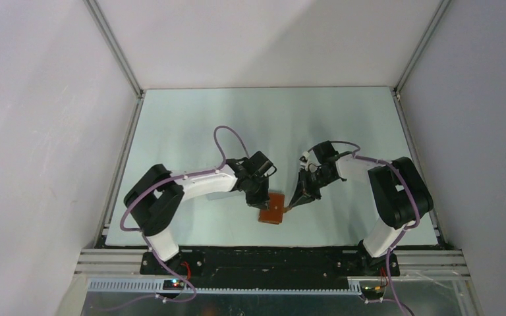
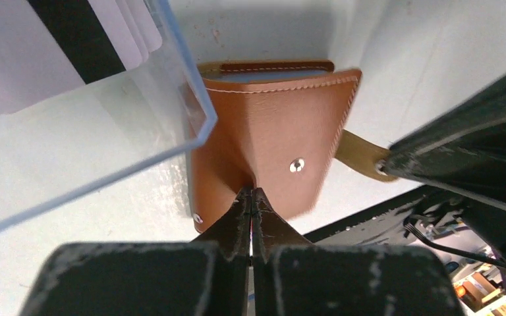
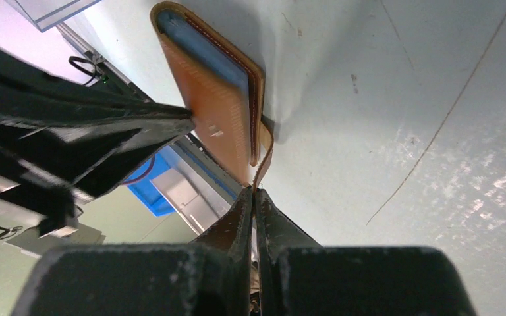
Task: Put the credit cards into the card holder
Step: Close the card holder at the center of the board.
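With left fingers [image 2: 234, 224] pressing on the card holder [image 2: 283, 125] and right fingers [image 3: 237, 217] pinching its snap tab [image 3: 263, 158], the credit cards [image 2: 13, 66] apparently remain uninserted.

top view: you get soft, even overhead light, the worktop [image 1: 191, 131] pale, shadows faint. wrist views: bright, near foreground dark, blurred and grainy. the card holder [image 3: 217, 99] casts a soft shadow beside it; speckled glare lower right in the right wrist view.
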